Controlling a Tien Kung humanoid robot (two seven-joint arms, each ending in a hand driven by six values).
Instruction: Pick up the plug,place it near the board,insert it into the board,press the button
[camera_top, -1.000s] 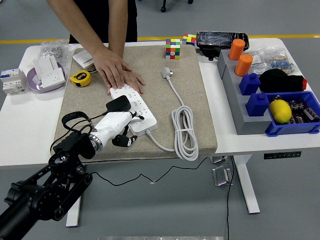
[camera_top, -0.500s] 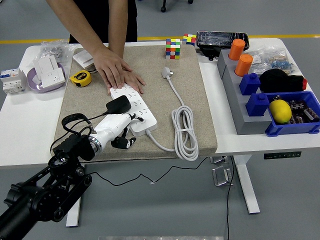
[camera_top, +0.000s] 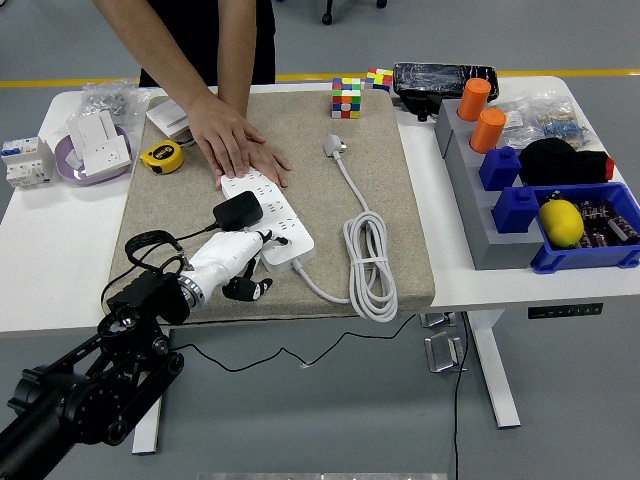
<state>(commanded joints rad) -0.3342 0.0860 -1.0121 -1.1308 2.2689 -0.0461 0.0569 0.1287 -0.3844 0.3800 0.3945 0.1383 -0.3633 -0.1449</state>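
Note:
A white power strip (camera_top: 287, 224) lies on the beige mat (camera_top: 390, 200). A black plug (camera_top: 237, 210) sits on its left side, and the plug's black cable (camera_top: 146, 241) loops off to the left. My left hand (camera_top: 254, 262), white with dark fingertips, is held just below the plug, with a fingertip on top of the strip's near end. Its fingers are relaxed and hold nothing. A person's hand (camera_top: 235, 148) presses flat on the strip's far end. My right arm is out of sight.
The strip's white cord (camera_top: 370, 265) is coiled on the mat, with its plug (camera_top: 333, 146) further back. A yellow tape measure (camera_top: 160, 155), a purple bowl (camera_top: 92, 152) and Rubik's cubes (camera_top: 346, 98) sit behind. A grey rack (camera_top: 478, 190) and blue bins with a lemon (camera_top: 560, 222) stand right.
My left hand has slid a little down and to the left, away from the plug. The plug, the strip and the person's hand have stayed put.

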